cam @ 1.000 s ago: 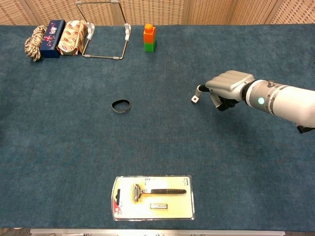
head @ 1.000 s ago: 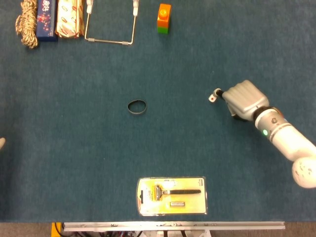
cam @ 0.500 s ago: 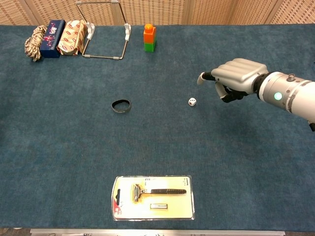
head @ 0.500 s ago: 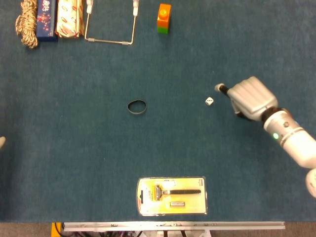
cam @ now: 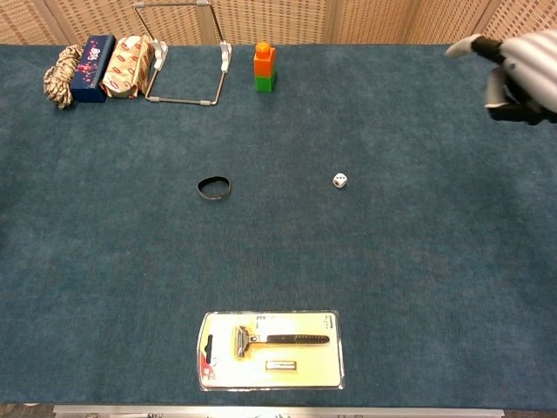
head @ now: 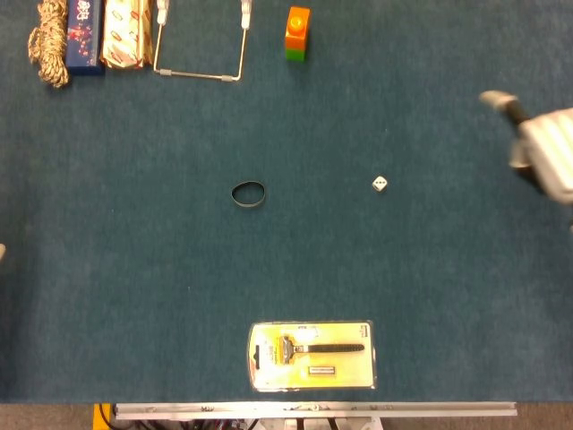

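Note:
A small white die [head: 380,184] [cam: 339,180] lies alone on the blue cloth, right of centre. My right hand [head: 546,148] [cam: 515,71] hovers at the far right edge, well away from the die, holding nothing, with one finger stretched out to the left. Only a pale sliver at the left edge of the head view [head: 2,253] could be my left hand, too little to judge. A black ring band [head: 248,193] [cam: 214,186] lies left of the die.
A carded razor pack [head: 312,356] [cam: 271,349] lies near the front edge. Along the back stand an orange-and-green block [head: 297,33] [cam: 265,66], a wire stand [head: 197,76] [cam: 183,101], a patterned packet [head: 125,34], a blue box [head: 83,36] and a rope coil [head: 49,40].
The right hand let go of the die, which now rests on the cloth. The hand then drew back to the right and rose toward the far right edge.

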`<action>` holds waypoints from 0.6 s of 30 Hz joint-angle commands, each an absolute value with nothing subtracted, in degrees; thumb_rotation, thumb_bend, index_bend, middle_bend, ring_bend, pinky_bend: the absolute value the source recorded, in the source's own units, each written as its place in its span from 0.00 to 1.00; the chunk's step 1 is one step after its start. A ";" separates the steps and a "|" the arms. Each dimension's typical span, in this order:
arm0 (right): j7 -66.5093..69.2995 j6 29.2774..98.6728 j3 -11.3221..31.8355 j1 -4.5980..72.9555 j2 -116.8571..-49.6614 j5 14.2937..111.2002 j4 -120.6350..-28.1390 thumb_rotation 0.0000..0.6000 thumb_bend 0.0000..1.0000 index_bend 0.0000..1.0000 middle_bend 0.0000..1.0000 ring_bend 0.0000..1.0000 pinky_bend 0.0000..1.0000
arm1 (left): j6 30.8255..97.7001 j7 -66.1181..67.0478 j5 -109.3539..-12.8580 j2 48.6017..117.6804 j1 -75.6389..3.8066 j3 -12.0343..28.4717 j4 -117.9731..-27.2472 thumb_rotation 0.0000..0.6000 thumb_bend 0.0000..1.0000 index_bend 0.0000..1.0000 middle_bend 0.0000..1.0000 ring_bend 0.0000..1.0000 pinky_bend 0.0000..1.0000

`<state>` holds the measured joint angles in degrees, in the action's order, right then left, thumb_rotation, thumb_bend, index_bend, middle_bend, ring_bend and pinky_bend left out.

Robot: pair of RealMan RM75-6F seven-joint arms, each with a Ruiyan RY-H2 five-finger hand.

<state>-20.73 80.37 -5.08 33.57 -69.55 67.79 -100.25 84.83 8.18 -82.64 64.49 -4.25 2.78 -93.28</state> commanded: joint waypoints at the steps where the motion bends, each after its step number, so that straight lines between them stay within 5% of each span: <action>1: -17.77 85.26 -5.15 28.05 -67.84 69.87 -98.11 0.98 0.24 0.19 0.38 0.41 0.52 | 85.13 8.77 -82.88 64.69 -4.24 2.77 -93.44 1.00 0.03 0.00 0.00 0.01 0.00; 4: -16.98 87.56 -5.02 24.82 -66.68 69.75 -97.63 0.98 0.24 0.18 0.29 0.28 0.37 | 85.43 9.37 -82.88 64.91 -4.15 2.81 -93.74 1.00 0.03 0.00 0.00 0.01 0.00; 18: -17.94 91.49 -6.15 14.05 -62.37 70.43 -102.35 0.98 0.24 0.17 0.28 0.26 0.36 | 88.20 11.61 -83.98 64.96 -3.11 2.86 -96.26 1.00 0.03 0.00 0.00 0.01 0.00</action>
